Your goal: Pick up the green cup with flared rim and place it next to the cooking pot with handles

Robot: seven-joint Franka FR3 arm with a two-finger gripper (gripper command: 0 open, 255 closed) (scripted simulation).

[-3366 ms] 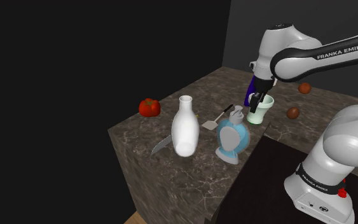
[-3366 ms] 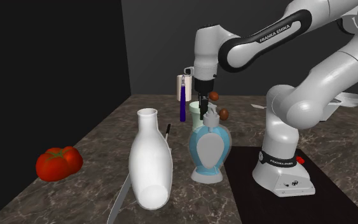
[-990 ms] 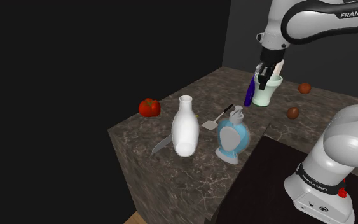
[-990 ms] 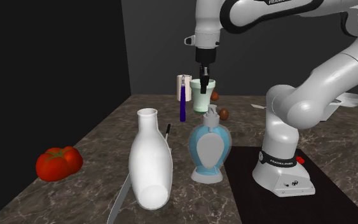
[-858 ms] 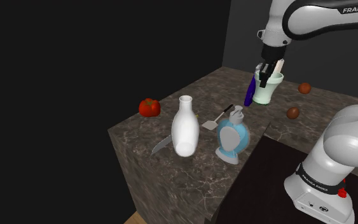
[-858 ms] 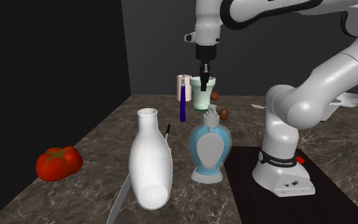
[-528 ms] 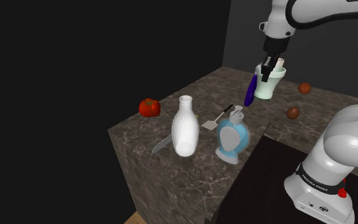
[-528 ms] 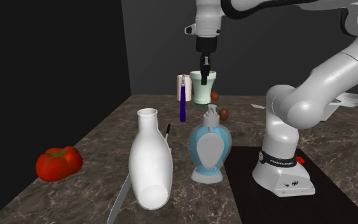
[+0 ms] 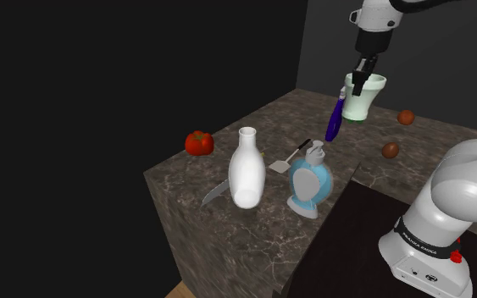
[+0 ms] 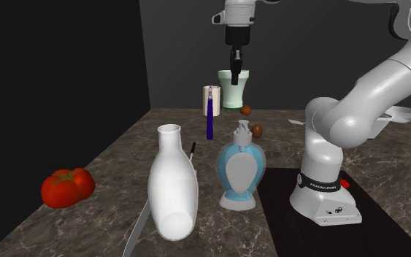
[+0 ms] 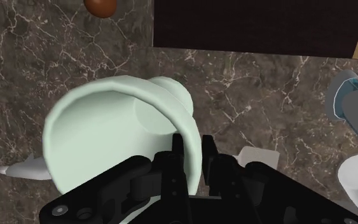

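**A:** What could go wrong from here?

**B:** The black gripper pinches just one wall of the pale green flared-rim cup, with one finger inside and one outside. The cup hangs in the air above the far end of the dark marbled counter. On so narrow a hold, I judge a quick swing could tilt it or let it slip. Carried low, it could knock over the upright purple stick just below it, or the blue-and-white pump dispenser.

**A:** And the pot?

**B:** A white rimmed vessel behind the arm may be it, but I can't be sure. Setting the cup down in the wrong spot is a risk.

**A:** Counts?

**B:** One cup, one purple stick and one dispenser. Also one white narrow-necked bottle, one red tomato, two small brown balls and one white cylinder.
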